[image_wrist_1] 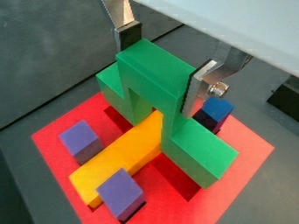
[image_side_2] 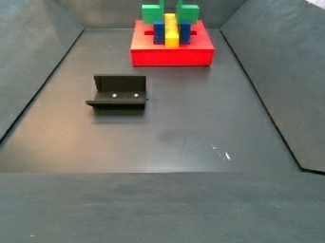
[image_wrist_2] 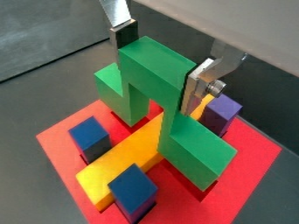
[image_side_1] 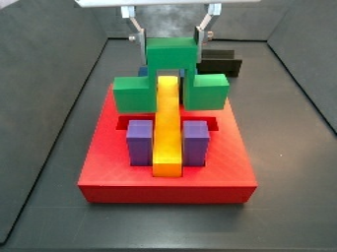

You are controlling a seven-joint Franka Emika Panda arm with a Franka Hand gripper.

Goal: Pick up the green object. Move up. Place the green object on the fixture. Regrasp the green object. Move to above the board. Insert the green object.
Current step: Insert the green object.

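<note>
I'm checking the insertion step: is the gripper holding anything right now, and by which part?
Yes: the gripper holds the green object by its raised top section, fingers on opposite sides, its lower legs straddling the yellow bar on the board.

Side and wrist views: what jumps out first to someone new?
The bright red board at the far end of the dark floor, carrying a yellow bar flanked by purple blocks. Next, the green object straddling the bar, its top clamped between the end effector plates. The fixture sits alone at mid-floor, bare.
</note>
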